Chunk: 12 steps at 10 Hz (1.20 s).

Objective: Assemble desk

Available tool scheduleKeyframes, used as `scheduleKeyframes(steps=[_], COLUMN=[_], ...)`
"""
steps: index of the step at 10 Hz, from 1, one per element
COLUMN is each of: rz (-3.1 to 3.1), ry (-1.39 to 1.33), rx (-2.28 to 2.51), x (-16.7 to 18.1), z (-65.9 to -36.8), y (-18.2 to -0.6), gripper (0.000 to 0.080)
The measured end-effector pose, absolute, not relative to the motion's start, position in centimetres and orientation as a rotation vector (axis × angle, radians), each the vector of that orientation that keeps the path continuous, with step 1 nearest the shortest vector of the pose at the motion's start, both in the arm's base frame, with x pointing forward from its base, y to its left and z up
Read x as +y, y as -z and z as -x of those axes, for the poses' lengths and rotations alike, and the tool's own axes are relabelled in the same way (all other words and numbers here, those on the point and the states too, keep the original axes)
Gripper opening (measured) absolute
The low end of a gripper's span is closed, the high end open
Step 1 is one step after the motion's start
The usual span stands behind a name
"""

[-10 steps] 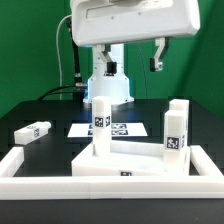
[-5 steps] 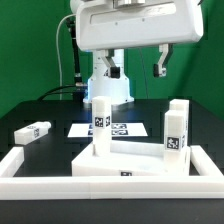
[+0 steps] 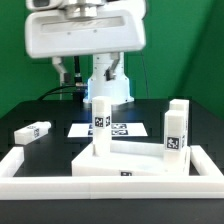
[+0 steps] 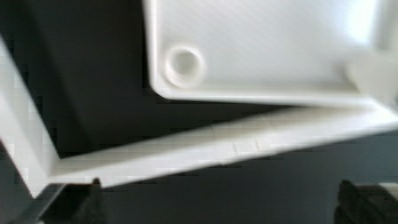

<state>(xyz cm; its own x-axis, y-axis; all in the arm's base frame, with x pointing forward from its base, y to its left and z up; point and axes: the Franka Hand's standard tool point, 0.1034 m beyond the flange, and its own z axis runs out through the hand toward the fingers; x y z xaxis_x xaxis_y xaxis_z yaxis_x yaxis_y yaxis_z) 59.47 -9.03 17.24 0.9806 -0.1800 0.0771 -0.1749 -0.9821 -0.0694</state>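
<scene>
The desk panel (image 3: 125, 166) lies flat inside the corner of the rail, with three white tagged leg posts standing on it, one at the left (image 3: 100, 125) and two at the right (image 3: 175, 129). A fourth leg post (image 3: 32, 131) lies loose on the table at the exterior view's left. My hand's white housing (image 3: 85, 40) hangs high above the left post, and its fingers are plainly visible. In the wrist view my gripper (image 4: 217, 205) is open and empty, with dark fingertips (image 4: 71, 200) far apart above the panel's corner with a round hole (image 4: 183, 62).
The long white L-shaped rail (image 3: 20, 160) borders the panel at the front and right and also shows in the wrist view (image 4: 214, 145). The marker board (image 3: 122, 130) lies behind the posts. The robot base (image 3: 108, 85) stands at the back.
My hand has swung toward the exterior view's left, from above the right posts to above the left post, and sits a little lower. The parts have not moved.
</scene>
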Motion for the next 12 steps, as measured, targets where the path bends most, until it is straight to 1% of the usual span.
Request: scheduleKeyframes(steps=[1,3,4,5,6,8,9,10,11,12], rz=[3.078,3.093,3.083,3.084,3.083,3.022,2.993,2.997,2.966,2.939], ry=[0.119,0.125,0.086,0.078,0.028,-0.198,-0.284,-0.287,-0.447,-0.533], rx=[0.206,0.043,0.078,0.066,0.107,0.255,0.284,0.263,0.285,0.268], x=[-9.9,-10.1,-9.8,-10.4,-12.6,-17.1,-19.8,-21.6,-20.6,-20.2], z=[-59.1,-59.1,-58.9,-58.7,-57.6,-53.3,-51.9,-51.8,-51.3,-51.4], y=[-16.8,-16.8,-16.7,-16.3,-15.1,-12.9,-12.3,-12.0,-12.1,-12.0], gripper=[0.0649,0.0649,0.0649,0.0649,0.0649,0.0649,0.0649,0.0649,0.0649,0.0649])
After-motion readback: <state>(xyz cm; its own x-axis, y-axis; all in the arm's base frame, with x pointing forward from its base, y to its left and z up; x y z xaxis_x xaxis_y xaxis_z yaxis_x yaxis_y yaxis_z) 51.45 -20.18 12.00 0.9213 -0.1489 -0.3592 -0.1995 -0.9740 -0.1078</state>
